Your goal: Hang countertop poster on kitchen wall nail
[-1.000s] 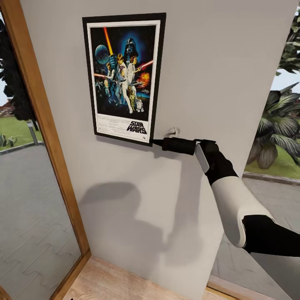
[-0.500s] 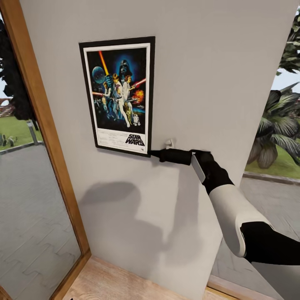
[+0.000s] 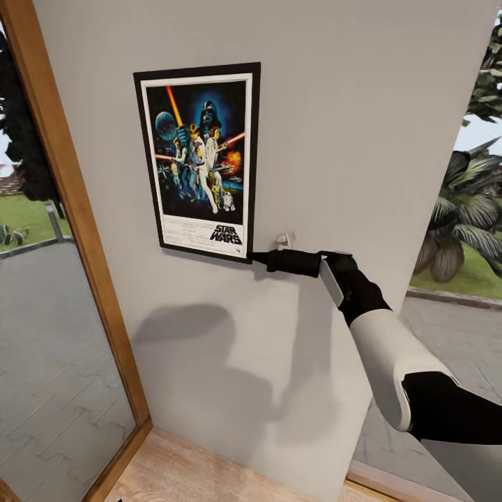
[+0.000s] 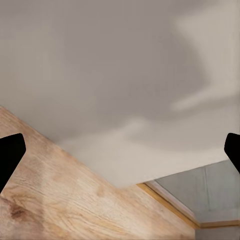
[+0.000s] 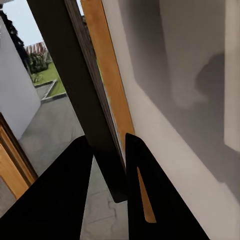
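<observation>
Nearest, low down: a strip of pale wood floor (image 3: 209, 474) running along the foot of the wall (image 3: 362, 125). In the left wrist view the left claw (image 4: 120, 152) shows as two black fingertips (image 4: 10, 155) at opposite edges of the picture, spread wide with nothing between them, facing that same floor (image 4: 65, 200) and grey wall (image 4: 110, 75).

Mid-range: the right arm (image 3: 390, 348), white shell with black joints, reaches up from the lower right toward the wall. Its claw (image 3: 259, 258) is pinched on the lower right corner of the poster (image 3: 199, 160). The right wrist view confirms it: two black fingers (image 5: 65, 195) close on the dark edge of the frame (image 5: 82, 95), which runs between them, wall just beside.

By the wall: the poster is held a little off the grey surface, upright with a slight tilt, black frame, white border, title at the bottom. A small pale wall hook (image 3: 284, 240) pokes out just right of the poster's lower right corner, directly above the claw. Whether the poster hangs from anything cannot be told.

Edges: a wooden window frame (image 3: 77, 230) stands close to the poster's left side, narrow wall between. Right of the arm the wall ends; beyond it, paving and palm plants (image 3: 467, 216) outside. Open wall below the poster, shadowed.
</observation>
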Motion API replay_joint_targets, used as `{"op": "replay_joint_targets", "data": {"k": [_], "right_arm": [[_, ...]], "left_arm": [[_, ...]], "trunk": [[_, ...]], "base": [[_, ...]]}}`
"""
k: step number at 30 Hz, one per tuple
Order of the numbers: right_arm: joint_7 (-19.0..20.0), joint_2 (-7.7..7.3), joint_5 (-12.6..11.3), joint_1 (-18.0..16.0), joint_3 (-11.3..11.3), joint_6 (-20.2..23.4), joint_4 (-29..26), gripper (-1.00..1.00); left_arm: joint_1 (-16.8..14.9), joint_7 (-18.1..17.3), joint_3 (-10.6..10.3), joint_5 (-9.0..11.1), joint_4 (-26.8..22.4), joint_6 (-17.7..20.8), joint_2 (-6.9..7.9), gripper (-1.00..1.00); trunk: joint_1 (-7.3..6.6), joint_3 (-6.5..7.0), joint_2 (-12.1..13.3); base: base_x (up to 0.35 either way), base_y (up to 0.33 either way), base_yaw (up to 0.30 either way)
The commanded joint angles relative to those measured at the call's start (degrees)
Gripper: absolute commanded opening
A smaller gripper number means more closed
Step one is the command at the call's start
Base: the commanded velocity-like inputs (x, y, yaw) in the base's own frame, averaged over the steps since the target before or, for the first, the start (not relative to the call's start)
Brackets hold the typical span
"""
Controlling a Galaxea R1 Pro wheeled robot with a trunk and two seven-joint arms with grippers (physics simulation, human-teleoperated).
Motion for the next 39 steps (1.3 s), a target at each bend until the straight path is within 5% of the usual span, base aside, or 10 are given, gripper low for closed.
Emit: {"op": "replay_joint_targets", "data": {"k": [1,19,27,39], "right_arm": [[-0.08,-0.02,-0.67,-0.02,0.09,0.58,0.01,-1.0],[0.0,-0.02,-0.93,1.6,0.01,-2.15,-2.21,-1.0],[0.01,-0.02,-3.74,3.2,0.0,-2.16,-5.24,-1.0],[0.01,-0.02,-4.49,3.37,0.0,-1.97,-5.33,-1.0]], "left_arm": [[-0.03,-0.13,0.45,-0.45,0.06,-0.32,0.0,1.0],[-0.03,-0.13,0.45,-0.45,0.06,-0.32,0.0,1.0],[-0.03,-0.13,0.45,-0.45,0.06,-0.32,0.0,1.0],[-0.03,-0.13,0.45,-0.45,0.06,-0.32,0.0,1.0]], "trunk": [[0.02,-0.02,-0.04],[0.02,-0.02,-0.04],[0.02,-0.02,-0.04],[0.02,-0.02,-0.04]], "base": [[0.0,0.0,0.0],[0.0,0.0,0.0],[0.0,0.0,0.0],[0.0,0.0,0.0]]}}
